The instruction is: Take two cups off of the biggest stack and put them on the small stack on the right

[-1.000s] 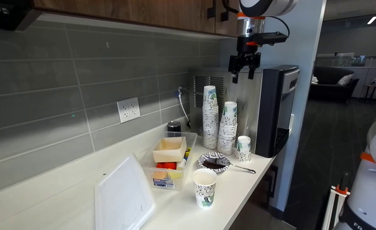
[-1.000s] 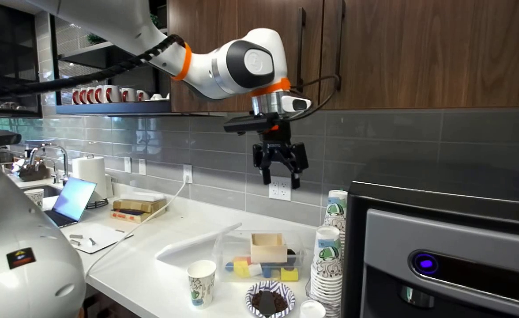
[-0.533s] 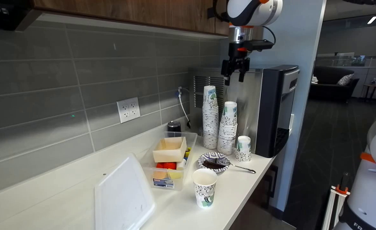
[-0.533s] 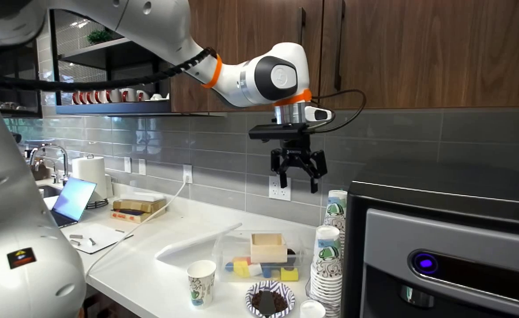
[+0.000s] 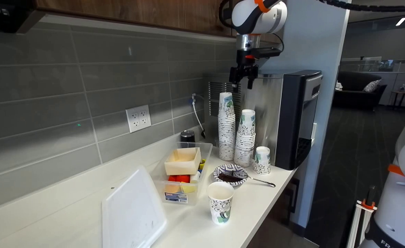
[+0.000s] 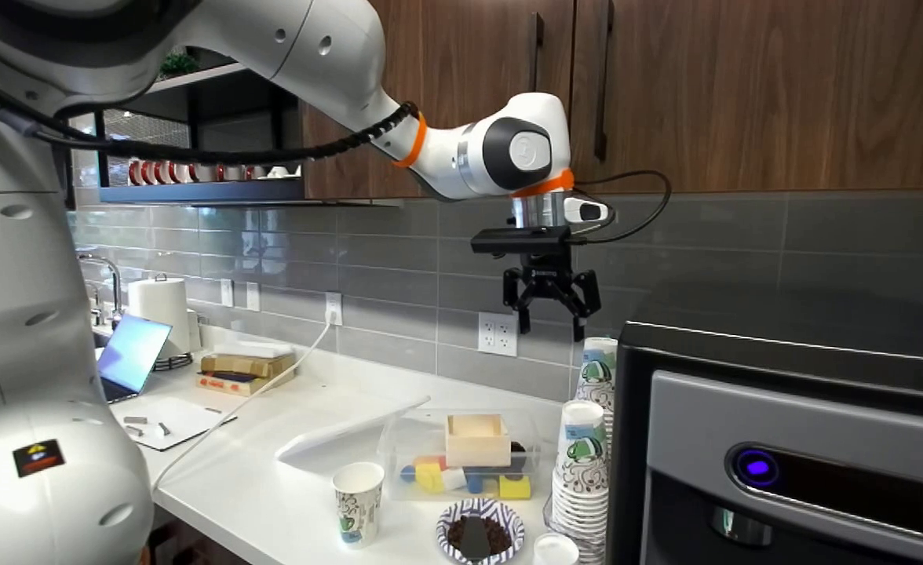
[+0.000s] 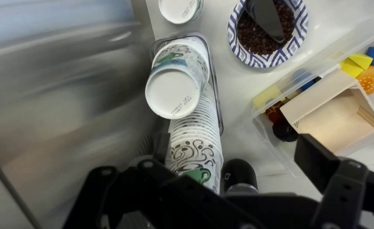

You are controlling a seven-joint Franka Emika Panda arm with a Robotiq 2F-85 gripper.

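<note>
Both exterior views: gripper nearer the biggest stack than before.

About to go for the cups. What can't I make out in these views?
Top of the biggest stack: hidden in the wrist view by the fingers and their black linkage.
Its lower part: mostly hidden in an exterior view by the middle stack.
Lower part of the small stack: cut off by that view's bottom edge.
Exact number in each stack: rims too small to count surely in any view.
</note>
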